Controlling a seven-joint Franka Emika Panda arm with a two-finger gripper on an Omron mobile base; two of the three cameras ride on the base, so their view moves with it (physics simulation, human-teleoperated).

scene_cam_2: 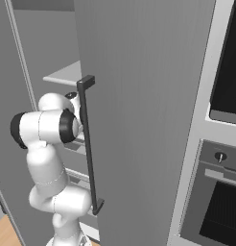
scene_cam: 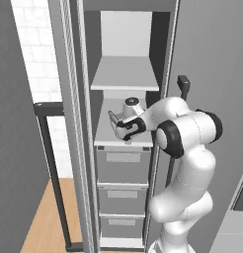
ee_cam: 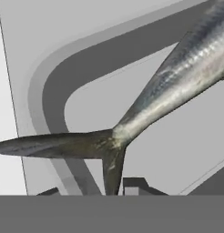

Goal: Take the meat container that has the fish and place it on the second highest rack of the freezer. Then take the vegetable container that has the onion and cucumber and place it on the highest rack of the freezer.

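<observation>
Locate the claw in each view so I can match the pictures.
Left base view: claw at centre, over the lower flat shelf.
Right base view: the arm reaches toward it past the black bar handle, left of centre.
Hand view: claw at bottom edge, by the fish tail.
Shared landmark: the black bar handle.

The arm [scene_cam: 185, 163] is rising from the lower right of the left base view, bending at a raised elbow and reaching leftward with the forearm held roughly level. The wrist is pointing the gripper [scene_cam: 115, 123] to the left and slightly downward. In the right base view the arm [scene_cam_2: 45, 158] is standing at lower left, with its dark-capped elbow joint facing the camera. In the hand view the finger tips [ee_cam: 134, 185] are showing as small dark stubs standing slightly apart.
</observation>
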